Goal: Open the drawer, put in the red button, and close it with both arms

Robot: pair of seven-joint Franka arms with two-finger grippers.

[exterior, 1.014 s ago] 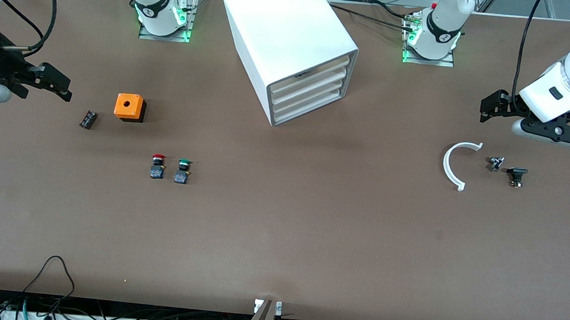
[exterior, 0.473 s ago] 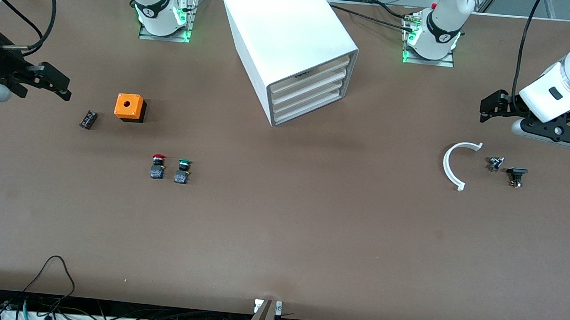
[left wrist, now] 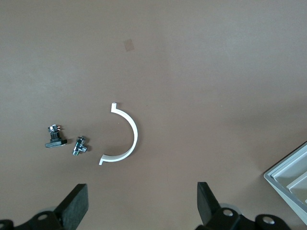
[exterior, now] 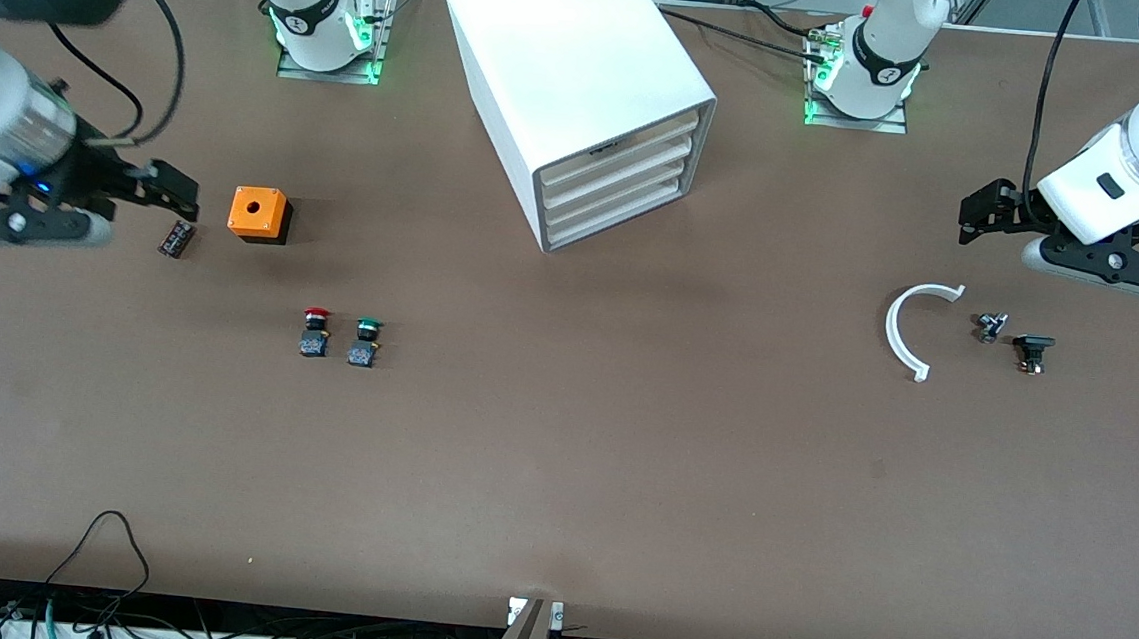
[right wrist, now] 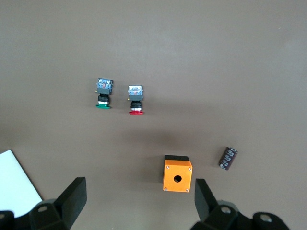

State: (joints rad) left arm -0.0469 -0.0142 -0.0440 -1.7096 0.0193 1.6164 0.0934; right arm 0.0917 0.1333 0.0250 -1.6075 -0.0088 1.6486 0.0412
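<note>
The white cabinet stands at the table's robot side with four cream-fronted drawers, all shut. The drawer is second from the top. The red button stands on the table beside a green-capped one, nearer the front camera than the orange box. It also shows in the right wrist view. My right gripper is open and empty, over the table beside the orange box. My left gripper is open and empty, up at the left arm's end of the table.
A black cylinder part lies under the right gripper's tips. A white half ring and two small metal parts lie under the left gripper. Cables hang along the table's front edge.
My right arm has swung in toward the orange box, its gripper now over the black cylinder part. The left arm has not moved.
</note>
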